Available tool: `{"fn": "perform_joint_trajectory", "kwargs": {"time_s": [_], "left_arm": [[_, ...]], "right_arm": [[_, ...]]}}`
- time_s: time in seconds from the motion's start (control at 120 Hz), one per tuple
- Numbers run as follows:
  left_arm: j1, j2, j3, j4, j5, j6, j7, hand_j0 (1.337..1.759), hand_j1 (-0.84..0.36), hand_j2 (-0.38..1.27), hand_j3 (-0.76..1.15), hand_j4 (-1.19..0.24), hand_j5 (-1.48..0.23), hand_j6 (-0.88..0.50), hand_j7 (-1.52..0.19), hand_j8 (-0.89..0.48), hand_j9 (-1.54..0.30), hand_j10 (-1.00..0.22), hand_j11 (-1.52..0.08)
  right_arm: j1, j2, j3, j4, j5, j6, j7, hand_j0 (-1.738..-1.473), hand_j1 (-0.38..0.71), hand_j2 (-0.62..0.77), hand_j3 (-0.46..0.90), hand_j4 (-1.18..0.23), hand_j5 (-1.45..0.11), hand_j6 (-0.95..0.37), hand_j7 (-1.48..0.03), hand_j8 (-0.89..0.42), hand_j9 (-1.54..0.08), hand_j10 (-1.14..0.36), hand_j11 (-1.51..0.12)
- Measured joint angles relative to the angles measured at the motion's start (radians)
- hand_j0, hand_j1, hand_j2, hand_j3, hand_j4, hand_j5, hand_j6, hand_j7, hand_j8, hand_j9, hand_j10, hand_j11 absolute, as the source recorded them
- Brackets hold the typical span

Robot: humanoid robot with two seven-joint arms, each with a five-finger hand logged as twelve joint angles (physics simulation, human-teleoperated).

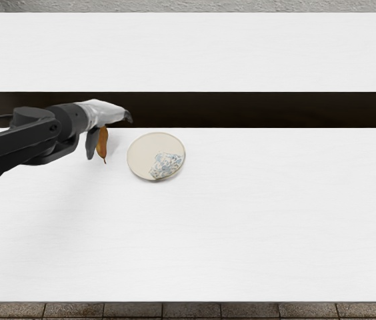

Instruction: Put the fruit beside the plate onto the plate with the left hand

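Note:
A round cream plate (156, 155) with a blue-grey pattern on its lower right lies on the white table, left of centre. My left hand (101, 130) comes in from the left edge and hovers just left of the plate. Its fingers are open over a small orange-brown fruit (103, 142), which lies beside the thumb, not held, its tip pointing towards me. The fruit is still on the table, about a hand's width left of the plate's rim. The right arm does not show.
The white table (275, 220) stretches wide to the right and front. A dark gap (255, 110) runs across behind the plate, with a white surface beyond it. Tiled floor shows at the bottom edge.

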Motion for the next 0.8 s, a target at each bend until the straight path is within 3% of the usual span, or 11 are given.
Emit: {"fn": "perform_joint_trajectory", "kwargs": {"time_s": [0.167,0.8], "left_arm": [[-0.001,-0.012,0.015,0.043,0.000,-0.010,-0.017,1.658,0.11,0.04,0.00,-0.20,-0.26,-0.20,-0.26,-0.20,-0.26,-0.20,-0.26],[0.014,0.003,0.021,0.066,-0.008,0.016,-0.039,1.658,0.08,0.05,0.00,-0.23,-0.30,-0.23,-0.30,-0.23,-0.30,-0.23,-0.30]], "right_arm": [[0.000,0.000,-0.001,0.000,0.000,0.000,0.000,-1.658,-0.31,-0.01,0.00,-0.03,-0.04,-0.03,-0.04,-0.03,-0.04,-0.03,-0.04],[0.000,0.000,-0.001,0.000,0.000,0.000,0.000,-1.658,-0.31,-0.01,0.00,-0.03,-0.04,-0.03,-0.04,-0.03,-0.04,-0.03,-0.04]]}}
